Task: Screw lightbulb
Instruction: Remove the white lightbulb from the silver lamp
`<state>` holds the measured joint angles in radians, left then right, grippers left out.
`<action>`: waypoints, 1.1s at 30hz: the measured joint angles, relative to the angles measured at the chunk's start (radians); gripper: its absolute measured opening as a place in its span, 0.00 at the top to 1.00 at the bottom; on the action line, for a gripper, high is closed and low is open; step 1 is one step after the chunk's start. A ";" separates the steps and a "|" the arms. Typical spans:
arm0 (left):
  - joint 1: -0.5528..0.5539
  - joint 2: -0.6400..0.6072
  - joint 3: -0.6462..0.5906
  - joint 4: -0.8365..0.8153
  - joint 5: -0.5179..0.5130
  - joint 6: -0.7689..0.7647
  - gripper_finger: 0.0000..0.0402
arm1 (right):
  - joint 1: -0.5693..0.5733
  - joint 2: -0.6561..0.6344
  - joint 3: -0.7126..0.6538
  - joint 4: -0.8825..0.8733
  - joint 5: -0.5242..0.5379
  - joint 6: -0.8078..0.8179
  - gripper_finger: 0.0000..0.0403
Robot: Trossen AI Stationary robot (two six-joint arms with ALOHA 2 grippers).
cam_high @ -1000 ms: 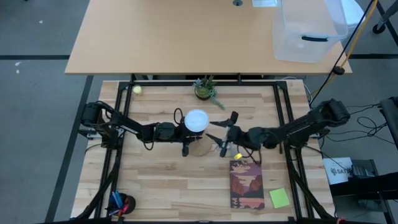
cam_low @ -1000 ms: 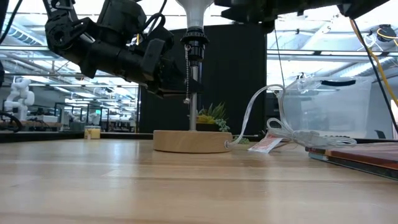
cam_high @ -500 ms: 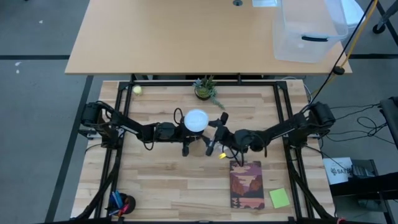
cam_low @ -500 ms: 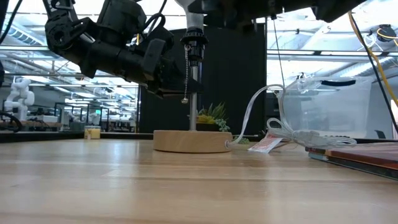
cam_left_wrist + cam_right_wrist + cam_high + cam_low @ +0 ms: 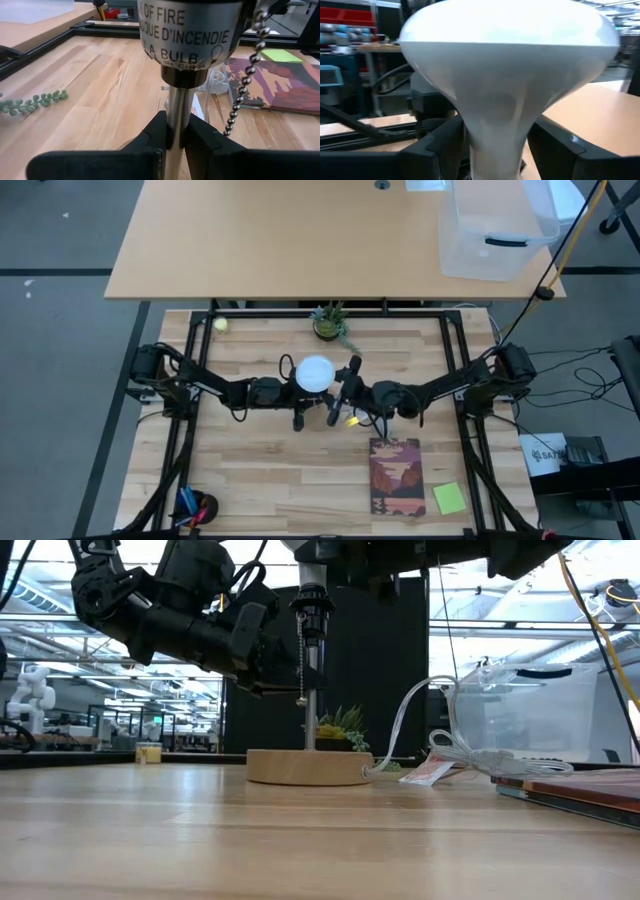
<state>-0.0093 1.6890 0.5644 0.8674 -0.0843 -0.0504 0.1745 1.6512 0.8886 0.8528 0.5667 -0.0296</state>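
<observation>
A lamp stands on its round wooden base [image 5: 308, 766], with a thin metal stem [image 5: 177, 110], a labelled socket [image 5: 190, 30] and a bead pull chain [image 5: 245, 85]. The white lightbulb [image 5: 315, 373] stands upright with its neck end in the socket [image 5: 312, 605]. My left gripper [image 5: 175, 135] is shut on the stem below the socket. My right gripper [image 5: 343, 392] comes level from the table's right. It is open, with one finger on each side of the bulb's tapering neck [image 5: 495, 140], close to it. My left gripper pinches the lamp's stem [image 5: 176, 125] between its two fingers, a little below the socket. The fingers come about level from the table's left and lie across the upright stem. The lamp stands on its wooden base on the table. My right gripper: I cannot tell whether its fingers [image 5: 445, 145] touch the bulb's neck.
A potted plant [image 5: 330, 323] and a small yellow-green ball [image 5: 220, 324] sit at the far edge. A book [image 5: 397, 475] and a green sticky note [image 5: 449, 498] lie near right. The lamp's clear cord [image 5: 440, 745] trails right. A clear bin [image 5: 495, 230] stands on the far table.
My right gripper has moved toward the table's left, up to the lightbulb, and its fingers now flank the neck. The lamp, the bulb and my left gripper have stayed where they were.
</observation>
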 joint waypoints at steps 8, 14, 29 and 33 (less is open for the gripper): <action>-0.004 -0.001 -0.002 0.000 0.032 0.007 0.89 | -0.028 -0.003 0.000 -0.007 -0.109 -0.006 0.58; -0.004 -0.001 -0.002 -0.004 0.079 0.016 0.89 | -0.046 -0.027 0.000 -0.065 -0.213 -0.013 0.58; -0.003 -0.001 0.001 -0.023 0.209 0.037 0.89 | -0.144 -0.122 0.003 -0.278 -0.599 -0.087 0.58; -0.003 -0.001 0.002 -0.031 0.232 0.038 0.89 | -0.156 -0.122 0.003 -0.287 -0.655 -0.103 0.56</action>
<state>-0.0124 1.6882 0.5660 0.8361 0.1476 -0.0124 0.0181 1.5291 0.8917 0.5659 -0.0883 -0.1325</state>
